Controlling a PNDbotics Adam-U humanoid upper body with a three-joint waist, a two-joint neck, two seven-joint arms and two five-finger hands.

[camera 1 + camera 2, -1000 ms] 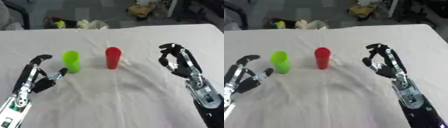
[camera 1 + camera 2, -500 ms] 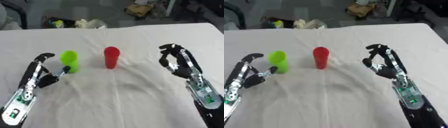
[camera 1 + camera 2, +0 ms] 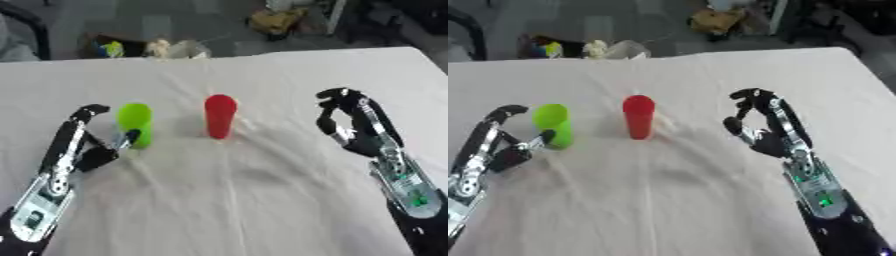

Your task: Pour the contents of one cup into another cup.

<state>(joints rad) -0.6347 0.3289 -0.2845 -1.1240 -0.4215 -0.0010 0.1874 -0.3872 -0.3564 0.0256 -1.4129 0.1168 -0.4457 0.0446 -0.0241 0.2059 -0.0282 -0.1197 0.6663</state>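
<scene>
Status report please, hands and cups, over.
Left hand open beside green cup, not gripping. Right hand half closed, clear of red cup. Both cups upright.

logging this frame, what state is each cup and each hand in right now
green cup: upright on the white cloth, not lifted
red cup: upright, standing free, no hand near it
left hand: open, just left of the green cup, not closed on it
right hand: half closed, fingers curled, holding nothing, right of the red cup

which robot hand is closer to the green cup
Left. The left robot hand sits right beside the green cup, thumb about touching it; the right robot hand is well off, beyond the red cup.
</scene>
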